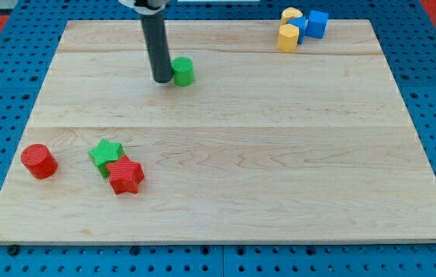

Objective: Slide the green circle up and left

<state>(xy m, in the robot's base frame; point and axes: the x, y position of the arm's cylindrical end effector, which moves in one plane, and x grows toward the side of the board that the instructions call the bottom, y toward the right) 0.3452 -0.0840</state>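
The green circle [183, 71] is a short green cylinder on the wooden board [225, 154], in the upper left part of the view. My tip [161, 78] is the lower end of a dark rod that comes down from the view's top. It stands just left of the green circle, touching or nearly touching its left side.
A red cylinder [39, 161] sits near the board's left edge. A green star [106, 155] and a red star [125, 175] touch each other at lower left. Two yellow blocks [288, 36] [291, 15] and two blue blocks [317, 24] [301, 25] cluster at the top right.
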